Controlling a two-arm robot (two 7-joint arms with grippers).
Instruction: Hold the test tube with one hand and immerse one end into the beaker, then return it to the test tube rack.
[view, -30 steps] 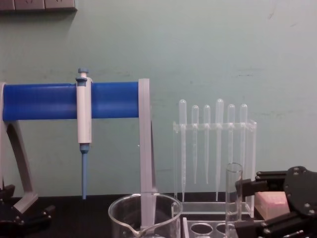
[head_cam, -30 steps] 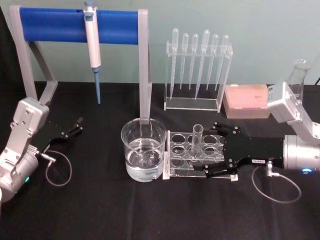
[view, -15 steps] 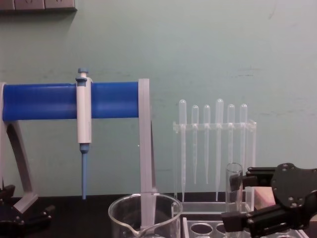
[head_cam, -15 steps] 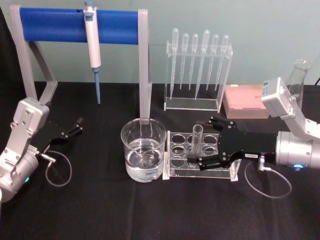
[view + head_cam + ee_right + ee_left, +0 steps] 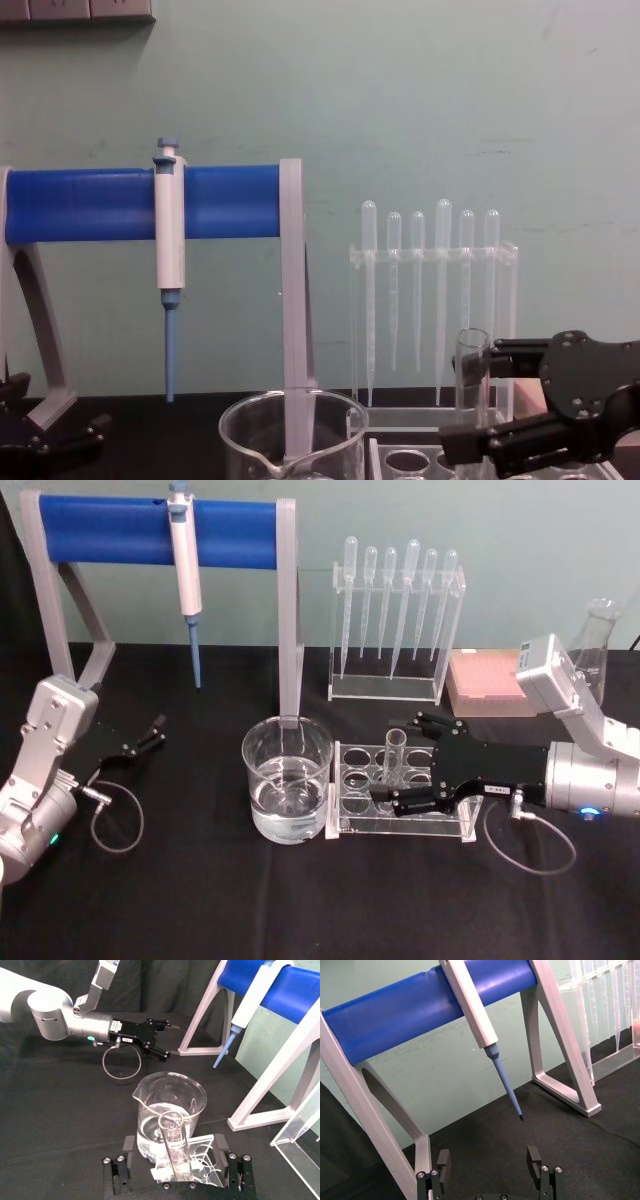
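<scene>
The test tube stands upright in a clear rack, just right of the beaker, which holds some water. My right gripper is open, one finger on each side of the tube and clear of the glass. In the right wrist view the test tube rises between the fingers, with the beaker just beyond it. In the chest view the right gripper flanks the test tube right of the beaker. My left gripper is parked open at the far left, also seen as the left gripper.
A blue-bar stand carrying a white-and-blue pipettor stands at the back left. Its grey leg is right behind the beaker. A pipette rack, a pink box and a glass flask line the back right.
My right gripper has moved left along the rack, and its open fingers now straddle the test tube. The tube, the beaker and the left arm have not moved.
</scene>
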